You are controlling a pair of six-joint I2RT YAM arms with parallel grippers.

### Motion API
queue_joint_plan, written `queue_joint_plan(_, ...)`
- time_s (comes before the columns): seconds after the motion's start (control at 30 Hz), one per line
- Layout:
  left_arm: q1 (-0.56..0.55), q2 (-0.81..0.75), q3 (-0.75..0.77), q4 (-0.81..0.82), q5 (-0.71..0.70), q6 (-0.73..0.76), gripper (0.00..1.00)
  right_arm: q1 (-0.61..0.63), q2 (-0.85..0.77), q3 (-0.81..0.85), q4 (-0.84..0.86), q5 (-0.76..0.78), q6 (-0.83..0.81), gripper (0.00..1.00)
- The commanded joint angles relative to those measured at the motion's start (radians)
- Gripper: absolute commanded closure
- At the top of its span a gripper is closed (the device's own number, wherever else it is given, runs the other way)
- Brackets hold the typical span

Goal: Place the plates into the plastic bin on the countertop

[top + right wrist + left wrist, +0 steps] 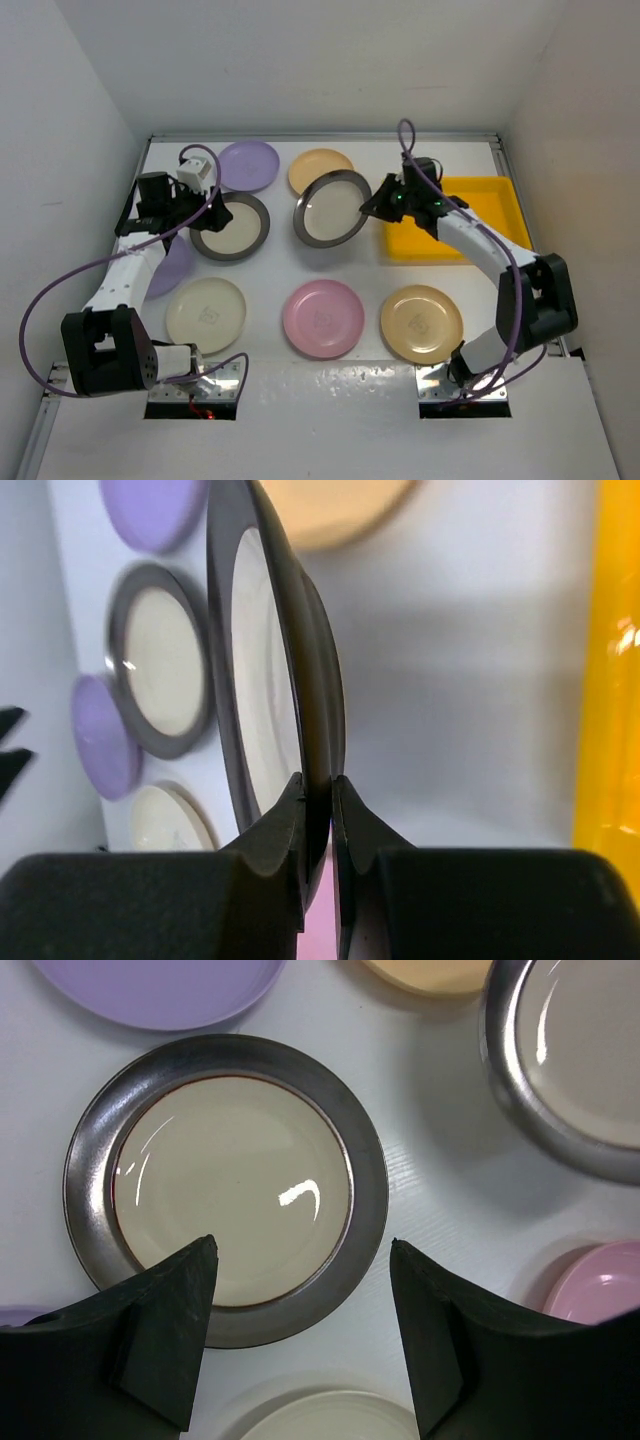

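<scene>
Reaching forward, the right end effector (318, 785) pinches a tilted dark-rimmed plate (262, 680).

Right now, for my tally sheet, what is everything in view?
lilac plates: 2, lilac, far left, under left arm
yellow-tan plates: 2, yellow-tan, far centre and near right
dark-rimmed plates: 2, dark with cream centres, left flat, centre tilted
cream plate: 1, cream, near left
pink plate: 1, pink, near centre
plastic bin: 1, yellow, right
countertop: 1, white, beneath all
left end effector: 1, black, open, above flat plate
right end effector: 1, black, shut on tilted plate
</scene>
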Motion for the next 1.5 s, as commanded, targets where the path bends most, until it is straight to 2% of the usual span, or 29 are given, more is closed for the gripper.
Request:
queue_joint_plan(0.0,-0.015,0.008,0.019,0.038,0.026,-0.007,0.29,-0.09,-0.115,-0.004,0.163,-0.074,0.026,1.0)
queue_joint_plan(0.1,-0.015,0.018,0.031,0.026,0.026,-0.007,0.29,-0.175,-0.224,-0.058,0.176,-0.086,0.052,1.0)
queue_joint_plan(0.13,-0.015,0.027,0.031,0.026,0.026,-0.007,0.29,-0.251,-0.242,-0.087,0.171,-0.08,0.055,1.0)
queue_joint_plan(0.2,-0.015,0.05,0.079,-0.017,0.016,-0.016,0.29,-0.306,-0.317,-0.135,0.151,-0.068,0.067,1.0)
queue_joint_plan(0.23,-0.015,0.076,0.1,-0.032,0.016,-0.016,0.29,-0.408,-0.351,-0.165,0.144,-0.049,0.066,1.0)
queue_joint_plan(0.27,-0.015,0.096,0.128,-0.082,0.016,-0.016,0.26,-0.438,-0.374,-0.188,0.1,-0.048,0.064,1.0)
queue_joint_plan(0.3,-0.015,0.124,0.218,-0.124,0.027,0.011,0.26,-0.521,-0.385,-0.198,0.087,-0.045,0.052,1.0)
queue_joint_plan(0.37,-0.024,0.2,0.347,-0.214,0.027,0.06,0.25,-0.57,-0.403,-0.214,0.041,-0.045,0.023,1.0)
queue_joint_plan(0.4,-0.024,0.284,0.489,-0.294,-0.017,0.095,0.25,-0.612,-0.402,-0.211,0.027,-0.043,0.003,1.0)
queue_joint_plan(0.5,-0.024,0.4,0.683,-0.398,-0.074,0.134,0.25,-0.701,-0.38,-0.201,-0.019,-0.081,-0.021,1.0)
queue_joint_plan(0.6,-0.012,0.478,0.784,-0.507,-0.061,0.134,0.27,-0.753,-0.332,-0.195,-0.019,-0.115,-0.023,1.0)
queue_joint_plan(0.67,0.021,0.573,0.815,-0.572,-0.027,0.134,0.3,-0.781,-0.281,-0.179,-0.02,-0.159,-0.028,1.0)
queue_joint_plan(0.73,0.031,0.587,0.785,-0.591,-0.045,0.134,0.3,-0.784,-0.259,-0.17,-0.01,-0.157,-0.049,1.0)
queue_joint_plan(0.83,0.043,0.587,0.702,-0.514,-0.088,0.114,0.21,-0.788,-0.201,-0.158,-0.008,-0.155,-0.084,1.0)
queue_joint_plan(0.87,0.07,0.587,0.688,-0.491,-0.088,0.105,0.19,-0.788,-0.177,-0.147,-0.01,-0.152,-0.094,0.98)
queue_joint_plan(0.93,0.094,0.601,0.665,-0.421,-0.088,0.091,0.13,-0.79,-0.132,-0.145,-0.01,-0.152,-0.132,0.83)
queue_joint_plan(0.97,0.103,0.612,0.651,-0.398,-0.102,0.091,0.11,-0.791,-0.111,-0.139,-0.023,-0.146,-0.149,0.72)
queue_joint_plan(1.07,0.112,0.678,0.651,-0.358,-0.12,0.091,0.11,-0.793,-0.055,-0.116,-0.077,-0.102,-0.224,0.57)
queue_joint_plan(1.1,0.112,0.698,0.66,-0.345,-0.129,0.1,0.09,-0.791,-0.01,-0.08,-0.121,-0.072,-0.253,0.49)
queue_joint_plan(1.23,0.112,0.799,0.711,-0.336,-0.129,0.1,0.09,-0.787,0.089,0.023,-0.293,-0.009,-0.337,0.37)
queue_joint_plan(1.37,0.112,0.877,0.755,-0.336,-0.138,0.122,0.09,-0.762,0.127,0.117,-0.392,0.149,-0.387,0.32)
queue_joint_plan(1.47,0.112,0.922,0.778,-0.336,-0.157,0.122,0.09,-0.727,0.121,0.154,-0.435,0.262,-0.413,0.21)
